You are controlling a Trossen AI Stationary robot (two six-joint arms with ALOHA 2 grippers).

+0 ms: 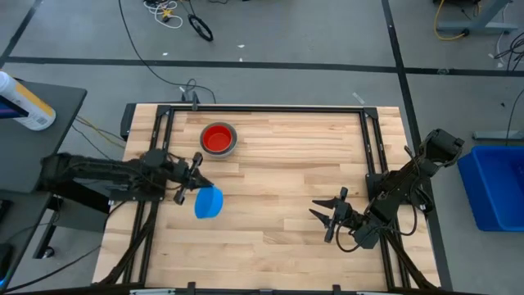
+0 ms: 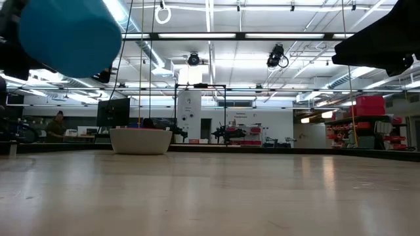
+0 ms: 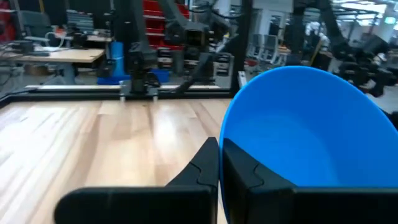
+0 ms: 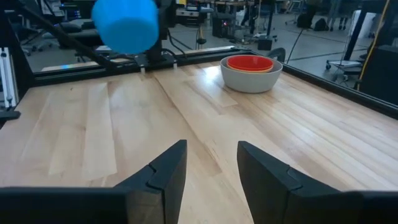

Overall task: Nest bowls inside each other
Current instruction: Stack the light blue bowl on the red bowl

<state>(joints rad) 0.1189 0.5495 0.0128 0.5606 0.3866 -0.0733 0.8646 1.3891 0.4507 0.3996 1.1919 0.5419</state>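
A light blue bowl (image 1: 208, 202) hangs in the air over the table's left half, tipped on its side, with my left gripper (image 1: 198, 185) shut on it. In the low view the light blue bowl (image 2: 69, 33) shows well above the tabletop. A red bowl (image 1: 218, 137) sits nested inside a grey bowl (image 1: 232, 146) that rests on its base near the far edge, left of centre. My right gripper (image 1: 327, 217) stands open over the table's right half, above the wood with nothing between its fingers (image 4: 168, 171). My left gripper pinches the light blue bowl's rim (image 3: 222, 149) between its two fingers, one finger (image 3: 255, 177) inside the hollow and the other (image 3: 196, 171) outside the wall. The fingers come at it level, from the table's left side. The bowl is lifted clear and lies tipped on its side.
Black frame rails (image 1: 372, 147) run along the table's left, right and far sides. Open wood lies in the middle and near parts of the table (image 1: 270, 238). A blue bin (image 1: 495, 184) stands on the floor to the right. A white bottle (image 1: 24, 102) lies on a side stand at left.
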